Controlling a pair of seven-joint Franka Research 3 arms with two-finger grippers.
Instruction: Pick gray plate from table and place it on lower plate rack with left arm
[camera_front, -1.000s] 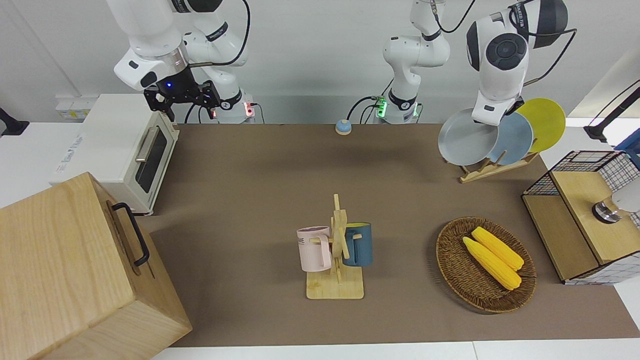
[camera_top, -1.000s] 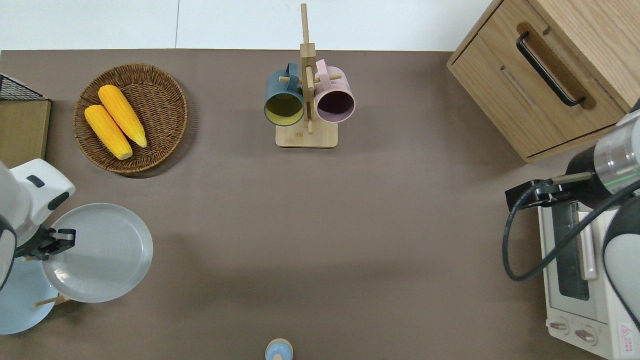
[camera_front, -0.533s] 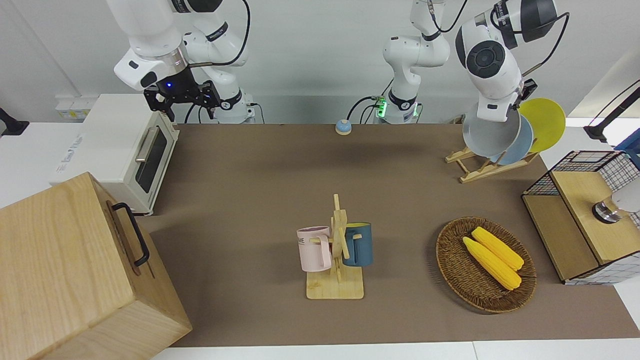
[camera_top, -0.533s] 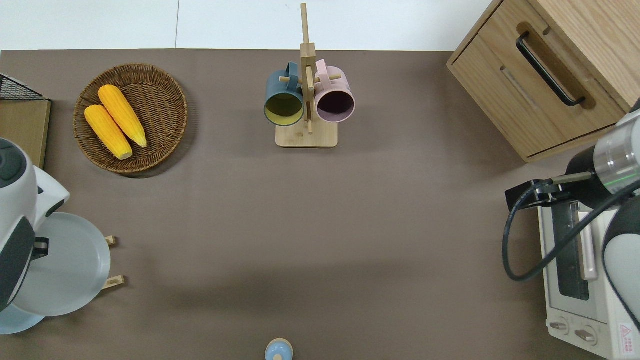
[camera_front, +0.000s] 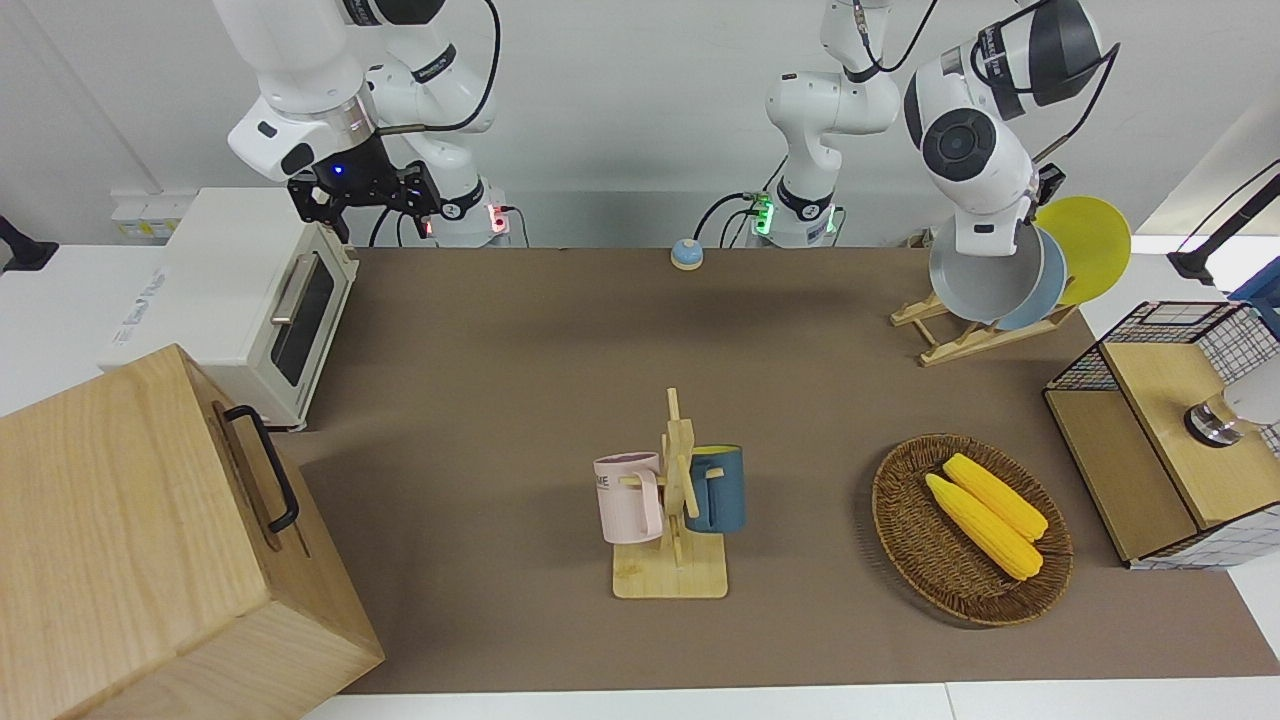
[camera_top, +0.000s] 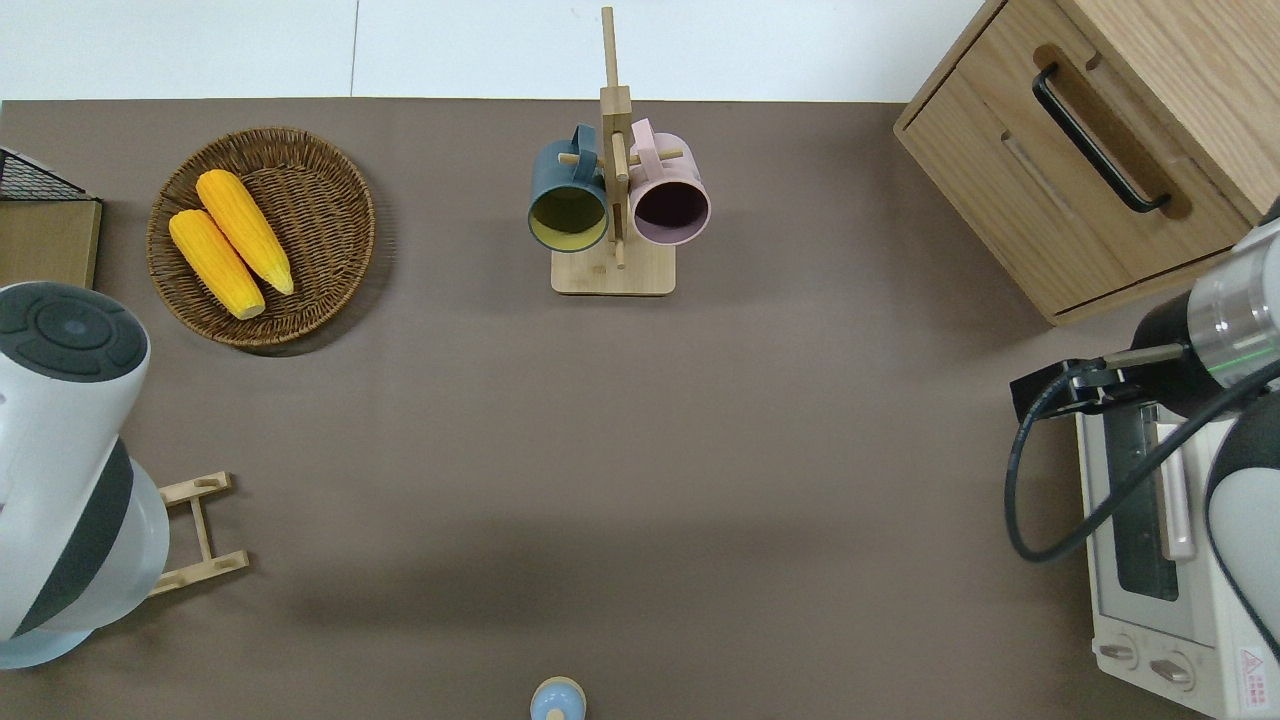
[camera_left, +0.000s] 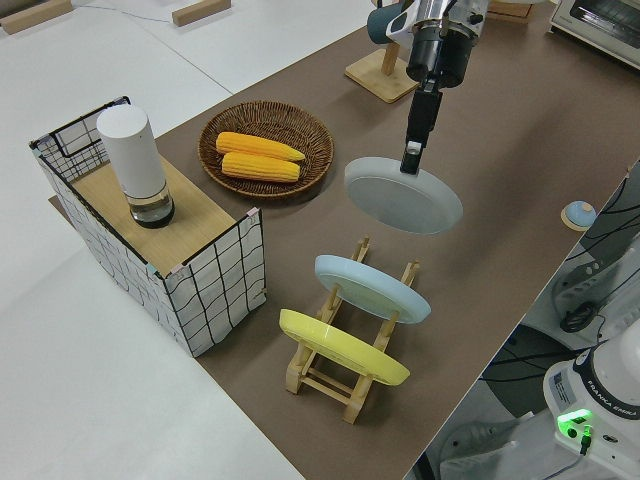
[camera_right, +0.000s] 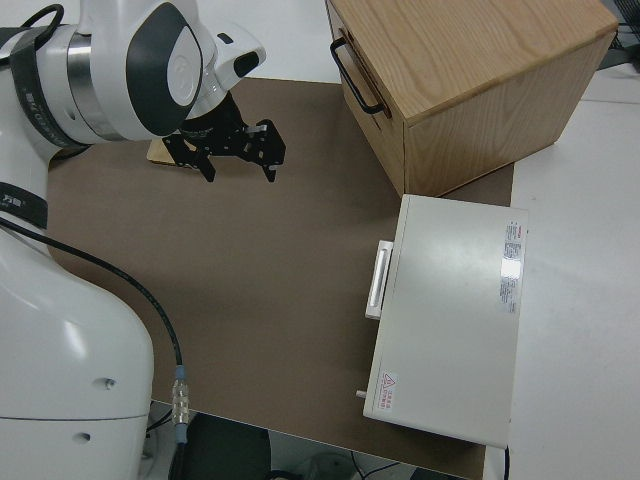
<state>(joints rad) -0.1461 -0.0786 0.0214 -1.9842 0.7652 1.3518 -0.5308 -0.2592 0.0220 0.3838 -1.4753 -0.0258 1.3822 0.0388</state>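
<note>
The left gripper (camera_left: 412, 160) is clamped on the rim of the gray plate (camera_left: 404, 197) and holds it in the air, tilted, over the lower plate rack (camera_left: 352, 368). The rack stands at the left arm's end of the table (camera_front: 500, 330), close to the edge nearest the robots.

The rack already carries 2 plates: a sky-blue plate (camera_left: 372, 288) and a yellow plate (camera_left: 342, 347), each leaning in its own slot. The yellow plate sits nearest the table's end edge, and the sky-blue plate sits in the next slot toward the table's middle. The free end of the rack (camera_top: 203, 531) points toward the table's middle, so the open slots lie on that side.

The grip at the rim (not across the face) leaves the plate's lower edge free to enter a slot. The tilt roughly matches the lean of the 2 racked plates, which suggests alignment for insertion.

Judged state of the task: pick complete, placement not yet done. The plate appears clear of the rack and its pegs in the left side view.

The next move likely calls for lowering the edge between pegs without striking the sky-blue plate.

The right gripper (camera_right: 237, 151) is parked, fingers spread and empty.
</note>
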